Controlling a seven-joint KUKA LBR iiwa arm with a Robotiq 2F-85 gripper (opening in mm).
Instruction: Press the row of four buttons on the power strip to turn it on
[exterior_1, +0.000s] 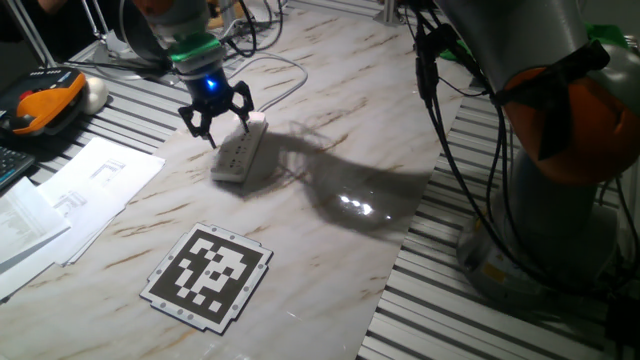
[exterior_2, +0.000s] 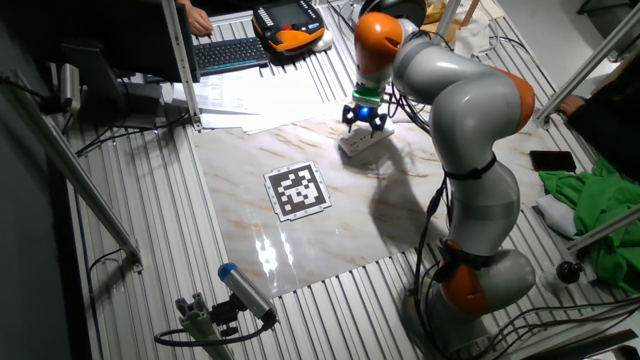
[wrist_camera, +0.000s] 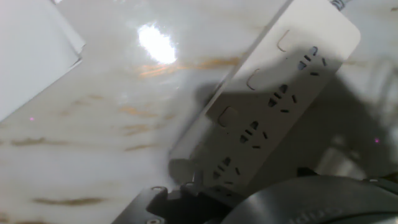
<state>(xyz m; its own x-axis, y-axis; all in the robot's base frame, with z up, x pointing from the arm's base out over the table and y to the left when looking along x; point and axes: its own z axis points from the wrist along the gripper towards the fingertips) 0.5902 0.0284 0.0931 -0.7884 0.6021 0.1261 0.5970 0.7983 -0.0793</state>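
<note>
Arm: we see it bent over the marble table (exterior_1: 330, 120), wrist pointing down.
Gripper (exterior_1: 215, 122): poised directly above the power strip (exterior_1: 240, 150).
Jaws: fingers look spread, holding nothing.
Power strip: lies flat, beyond the marker board (exterior_1: 208, 275).

- One power strip (exterior_1: 239, 153) is seen on the desk (exterior_1: 340, 120).
- Three square buttons (wrist_camera: 227, 116) are counted on it in the hand view; a fourth cannot be made out.
- One patterned marker board (exterior_1: 209, 274) is seen.
- One claw (exterior_1: 214, 122) is seen.
- One keyboard (exterior_2: 232, 53) is seen.
</note>
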